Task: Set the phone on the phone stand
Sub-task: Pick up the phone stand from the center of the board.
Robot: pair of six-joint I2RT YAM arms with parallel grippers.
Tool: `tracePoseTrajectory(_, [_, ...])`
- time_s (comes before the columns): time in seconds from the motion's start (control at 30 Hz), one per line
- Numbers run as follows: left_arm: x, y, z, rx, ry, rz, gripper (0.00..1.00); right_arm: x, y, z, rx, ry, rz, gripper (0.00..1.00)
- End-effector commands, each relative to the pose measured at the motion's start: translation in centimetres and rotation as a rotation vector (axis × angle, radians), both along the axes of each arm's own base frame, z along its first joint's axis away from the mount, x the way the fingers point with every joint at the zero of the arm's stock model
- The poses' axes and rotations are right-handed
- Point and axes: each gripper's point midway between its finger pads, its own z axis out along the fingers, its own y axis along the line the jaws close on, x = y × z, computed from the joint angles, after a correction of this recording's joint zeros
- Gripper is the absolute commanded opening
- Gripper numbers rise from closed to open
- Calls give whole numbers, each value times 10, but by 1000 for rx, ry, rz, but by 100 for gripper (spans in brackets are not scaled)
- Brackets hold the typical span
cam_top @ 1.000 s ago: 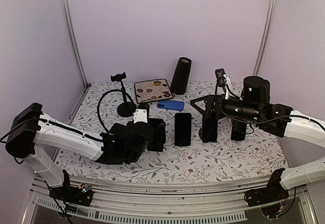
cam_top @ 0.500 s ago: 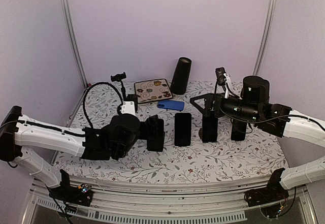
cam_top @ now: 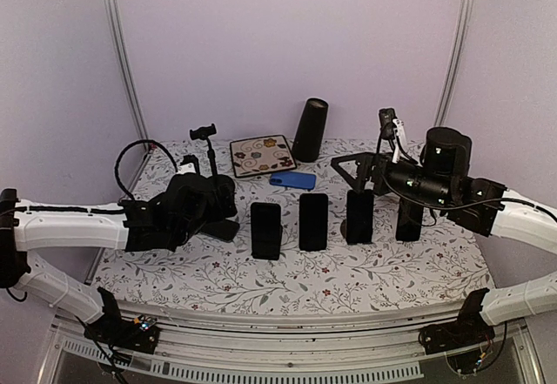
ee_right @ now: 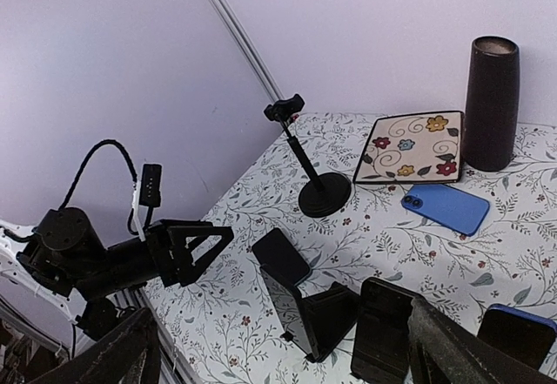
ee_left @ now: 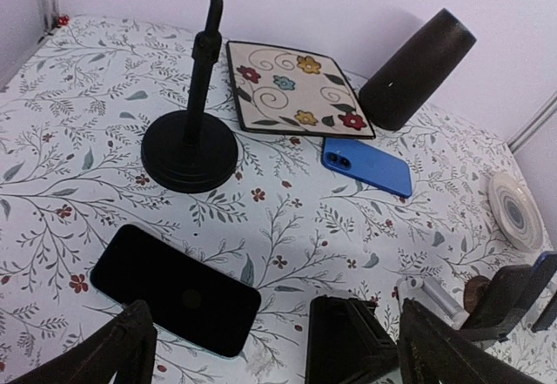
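Observation:
A black phone (cam_top: 265, 230) lies flat on the flowered cloth, free of both grippers; it also shows in the left wrist view (ee_left: 174, 288) and the right wrist view (ee_right: 280, 258). Right of it a black wedge stand (ee_left: 348, 340) holds another phone (cam_top: 313, 221). A tall pole stand with a clamp (cam_top: 209, 158) stands behind on its round base (ee_left: 189, 151). My left gripper (cam_top: 224, 212) is open and empty, left of the flat phone and apart from it. My right gripper (cam_top: 352, 173) is open and empty above the row of stands.
Two more phones stand propped at the right (cam_top: 360, 216) (cam_top: 409, 218). A blue phone (cam_top: 292, 179), a flowered tile (cam_top: 263, 155) and a dark cylinder (cam_top: 310, 130) sit at the back. A white disc (ee_left: 515, 210) lies far right.
My left arm has drawn back to the left, away from the black phone, which now lies free on the cloth. My right arm has shifted slightly right.

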Motion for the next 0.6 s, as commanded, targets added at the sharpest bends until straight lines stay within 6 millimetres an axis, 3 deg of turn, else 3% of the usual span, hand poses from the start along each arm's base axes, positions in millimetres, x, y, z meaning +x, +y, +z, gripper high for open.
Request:
tracePoseTrajectory(0.0, [20,10,1,-10,70,14,97,-1,-9,15,32,-47,-30,99])
tracePoseTrajectory(0.17, [62,20,24,5,62,21,97,-5,-15,17,30,-47,-34,99])
tracePoseTrajectory(0.33, [100,41,27,3,89,63,97,-10,-23,19,27,-50,-47,99])
tracePoseTrajectory(0.57, [132,66,45,-21,74,90,97,-18,-38,25,38,-62,-73,99])
